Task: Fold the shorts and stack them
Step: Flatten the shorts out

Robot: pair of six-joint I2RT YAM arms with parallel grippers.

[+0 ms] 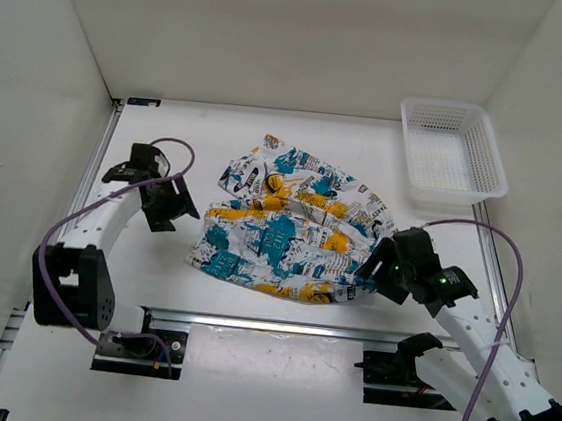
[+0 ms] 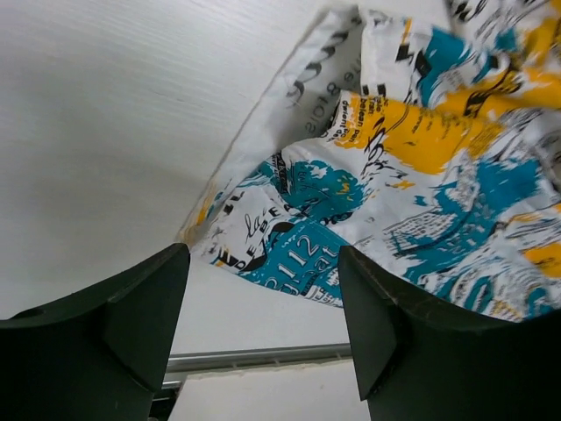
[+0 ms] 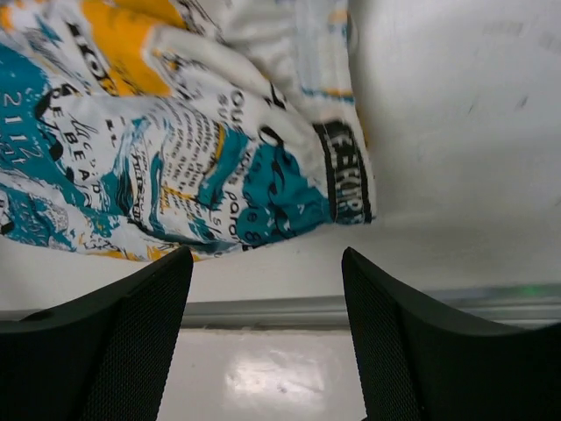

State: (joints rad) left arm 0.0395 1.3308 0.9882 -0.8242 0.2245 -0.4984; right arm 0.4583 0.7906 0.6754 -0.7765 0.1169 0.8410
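The shorts (image 1: 284, 226) are lying rumpled and spread out in the middle of the table (image 1: 197, 151), with their near hem running just short of the metal rail (image 1: 269, 325) at 6 o'clock. Bare tabletop is showing at 9 and 12 o'clock of the cloth. At 2 o'clock the white mesh basket (image 1: 453, 153) is sitting in the far corner, apart from the fabric. The left gripper (image 1: 172, 209) is hovering at 9 o'clock, just beside the cloth's edge. Its arm is bending at the elbow and pointing inward, its fingers spreading wide with nothing between them. The right gripper (image 1: 371, 270) is sitting at 4 o'clock, at the hem's corner, with its forearm reaching up from the base and its fingers likewise parted, pinching nothing. Whether it is touching the cloth, I cannot tell.
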